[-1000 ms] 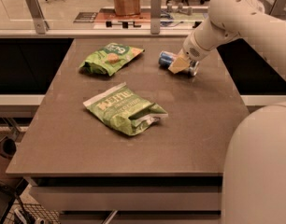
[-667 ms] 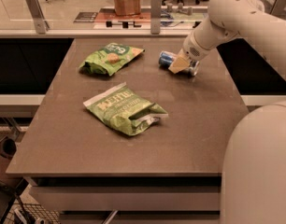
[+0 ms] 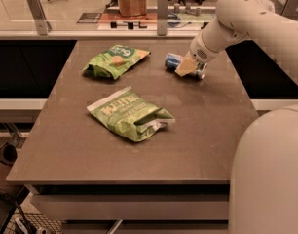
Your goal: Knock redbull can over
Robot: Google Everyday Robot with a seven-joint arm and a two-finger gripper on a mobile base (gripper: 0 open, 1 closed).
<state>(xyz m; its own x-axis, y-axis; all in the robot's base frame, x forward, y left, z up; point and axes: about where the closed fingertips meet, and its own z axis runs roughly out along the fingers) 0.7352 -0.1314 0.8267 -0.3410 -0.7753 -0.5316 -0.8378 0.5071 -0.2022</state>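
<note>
Where the gripper (image 3: 186,68) sits, redbull can (image 3: 172,61) on its side — partly beneath

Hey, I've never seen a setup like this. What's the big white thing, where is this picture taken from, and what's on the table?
The white thing is a robot arm reaching in from the right. The large white shape at the lower right is the robot's body. There is a single camera view, looking down at a brown table from the robot's side. Its exact mounting is unknown.

The tan tip of the arm is the gripper, the robot's "hand". It sits low at the far right of the table, right at the redbull can. That small blue and silver can appears to be lying on its side, partly hidden behind the gripper. Whether the can is held cannot be seen.

Two green bags also lie flat: the far chip bag and the near chip bag.
</note>
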